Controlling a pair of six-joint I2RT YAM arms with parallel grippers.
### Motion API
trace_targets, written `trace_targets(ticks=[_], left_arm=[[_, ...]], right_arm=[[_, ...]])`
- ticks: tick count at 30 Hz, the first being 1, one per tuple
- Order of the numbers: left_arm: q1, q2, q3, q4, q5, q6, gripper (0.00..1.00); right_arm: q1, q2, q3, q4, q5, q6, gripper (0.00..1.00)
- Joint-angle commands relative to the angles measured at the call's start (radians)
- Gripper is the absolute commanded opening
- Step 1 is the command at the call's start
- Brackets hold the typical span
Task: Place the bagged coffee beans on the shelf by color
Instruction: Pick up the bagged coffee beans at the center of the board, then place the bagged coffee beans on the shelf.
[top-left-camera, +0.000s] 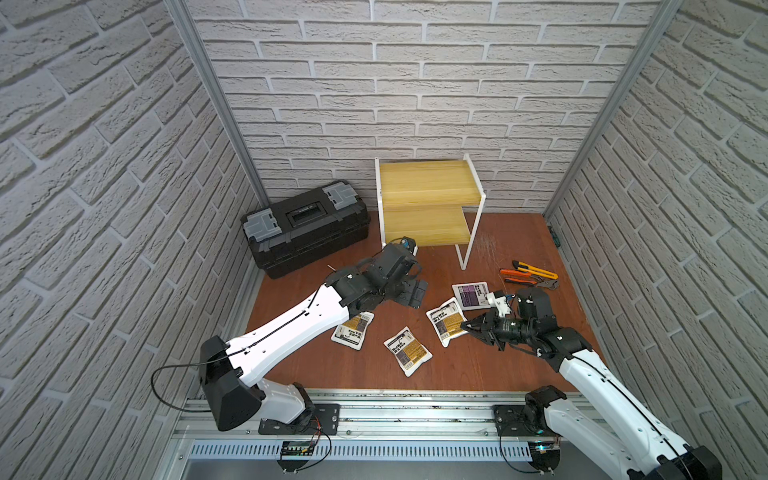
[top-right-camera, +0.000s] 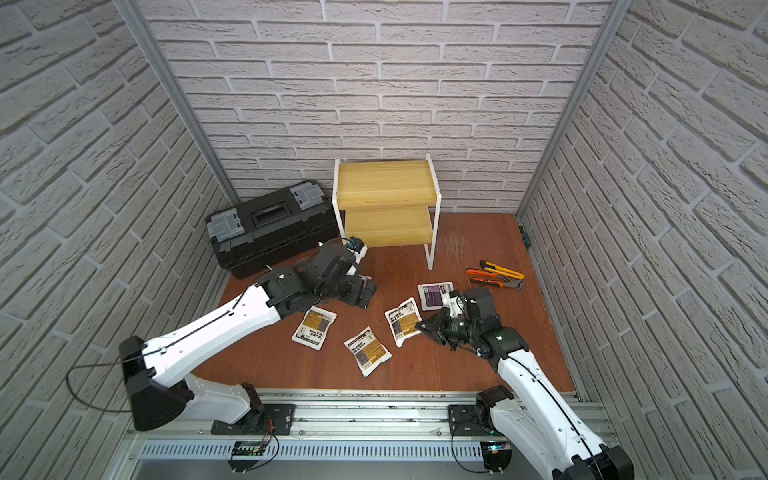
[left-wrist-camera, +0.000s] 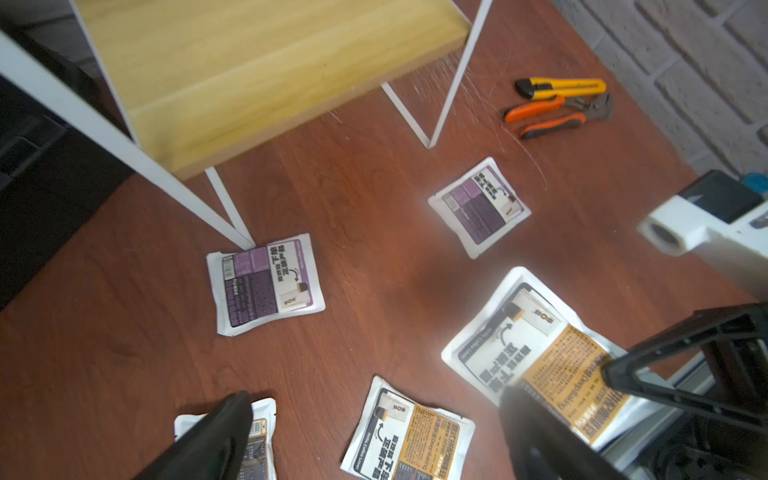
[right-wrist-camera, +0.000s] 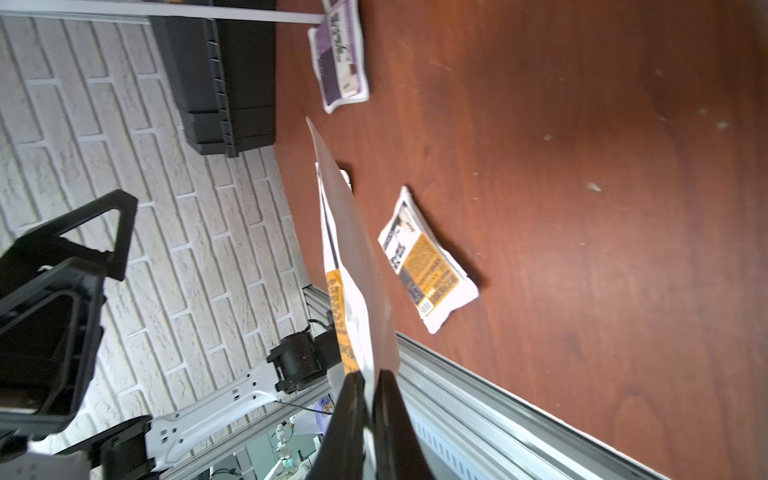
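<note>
1. Red-brown wood is the tabletop (top-left-camera: 478, 365), and all five bagged coffee beans are on it or just above it. None is on the shelf (top-left-camera: 424, 183), which stands at the back edge with both yellowish boards bare.
2. The right gripper (right-wrist-camera: 370, 378) is closed tight on the thin rim of the held orange pouch (right-wrist-camera: 353, 249), right of the middle of the tabletop. In the right wrist view this pouch stands out from the jaws almost edge-on, so it seems tilted up. Whether its far edge touches the wood, I cannot tell.
3. I think the rim is taken because such a flat, soft pouch offers no other place to pinch when it lies on wood.
4. The left gripper (left-wrist-camera: 374, 399) is wide open and holds nothing. It hangs over the middle of the tabletop, above the second orange pouch (left-wrist-camera: 407, 432). The third orange pouch (top-left-camera: 353, 330) lies more to the left edge, partly under the left arm.
5. The first purple pouch (left-wrist-camera: 266, 284) touches the foot of a front leg of the shelf. The other purple pouch (top-left-camera: 471, 295) lies just beside the right wrist, toward the back edge.
6. To my judgement, sorting has hardly begun, and each colour should get its own board.
7. The black toolbox (top-left-camera: 305, 226) in the back left corner and the pliers (top-left-camera: 525, 280) near the right edge seem to have no part in this.
</note>
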Motion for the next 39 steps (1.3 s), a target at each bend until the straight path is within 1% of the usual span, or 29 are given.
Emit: trace_targets(ticks=[1,9,14,19,24,30,34,39], left_arm=[[0.041,-0.06,0.035,0.001,-0.048,-0.04,0.98],[0.132,-0.094,0.14,-0.018,-0.048,-0.021,0.98],[0.19,-0.107,0.185,-0.016,-0.021,-0.028,0.98],[0.263,-0.123,0.223,-0.008,0.007,-0.03,0.99],[0.344,-0.114,0.265,-0.009,0.042,-0.042,0.99],[0.439,-0.059,0.338,0.01,0.126,-0.071,0.98],[0.505,0.0,0.399,0.004,0.17,-0.09,0.98],[0.585,0.057,0.438,0.024,0.213,-0.109,0.98]], right_arm=[[-0.005,0.003,0.092,-0.012,-0.035,0.011,0.06],[-0.003,0.057,0.257,-0.011,-0.058,0.03,0.07],[0.001,0.072,0.342,-0.009,-0.056,0.047,0.06],[0.01,0.099,0.441,-0.011,-0.04,0.061,0.06],[0.027,0.159,0.538,0.046,-0.006,0.1,0.06],[0.067,0.28,0.689,0.077,0.049,0.114,0.08],[0.09,0.361,0.774,0.115,0.102,0.148,0.08],[0.104,0.468,0.871,0.169,0.174,0.199,0.08]])
